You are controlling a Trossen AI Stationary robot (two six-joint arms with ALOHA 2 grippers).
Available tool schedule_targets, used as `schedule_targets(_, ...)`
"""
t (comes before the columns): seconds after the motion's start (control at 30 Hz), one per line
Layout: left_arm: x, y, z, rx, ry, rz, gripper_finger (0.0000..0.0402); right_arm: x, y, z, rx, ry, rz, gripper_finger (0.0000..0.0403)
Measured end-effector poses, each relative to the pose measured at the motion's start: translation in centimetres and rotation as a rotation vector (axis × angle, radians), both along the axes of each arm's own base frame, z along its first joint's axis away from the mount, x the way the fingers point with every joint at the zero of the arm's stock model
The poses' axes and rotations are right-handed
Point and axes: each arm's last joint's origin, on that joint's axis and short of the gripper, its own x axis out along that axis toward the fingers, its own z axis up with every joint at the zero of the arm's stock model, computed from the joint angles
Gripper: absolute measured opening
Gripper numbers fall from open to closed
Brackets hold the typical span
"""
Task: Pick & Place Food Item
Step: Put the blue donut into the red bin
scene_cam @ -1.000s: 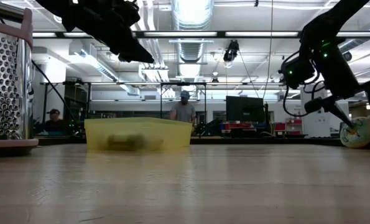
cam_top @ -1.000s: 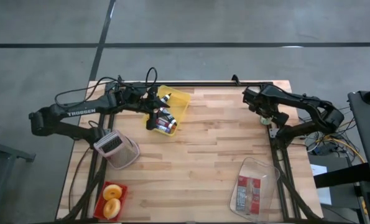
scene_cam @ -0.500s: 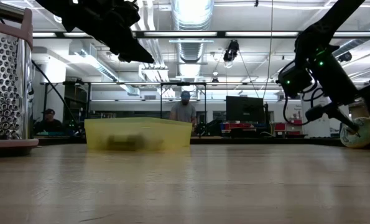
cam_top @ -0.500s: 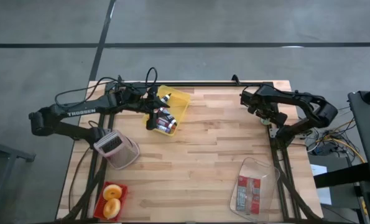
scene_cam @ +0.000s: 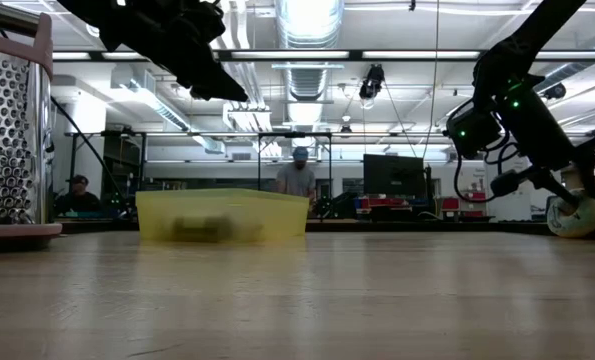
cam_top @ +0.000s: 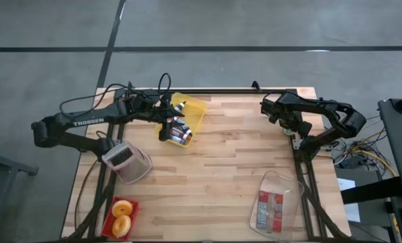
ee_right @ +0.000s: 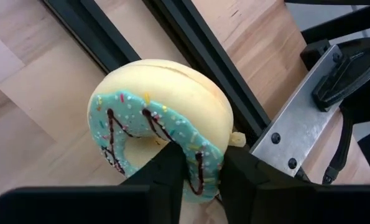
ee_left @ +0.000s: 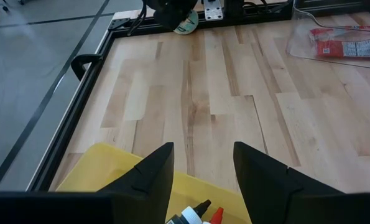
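Propped on edge against the black frame rail at the right rim of the surface [cam_top: 241,162]: a doughnut [ee_right: 157,124] with blue icing, well apart from the red tray [cam_top: 113,226] of doughnuts, probably so its rim can be pinched from above. Around that iced rim, the right tool [ee_right: 200,171], narrowed with both fingers touching it. Over the yellow bin [cam_top: 194,111] of bottles [cam_top: 179,129], the left tool [ee_left: 203,165], moderately open, holding nothing.
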Motion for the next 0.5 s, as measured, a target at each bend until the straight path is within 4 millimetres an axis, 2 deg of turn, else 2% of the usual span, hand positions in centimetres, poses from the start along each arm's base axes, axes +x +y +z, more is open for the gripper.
schedule_targets(0.2,0.0,0.0,0.0,0.0,0.0,0.0,0.017,0.06,-0.09,-0.08,-0.013,-0.004,0.007,0.0057)
schedule_targets(0.5,0.0,0.0,0.0,0.0,0.0,0.0,0.017,0.09,-0.02,-0.13,0.009,-0.025,-0.001,0.007)
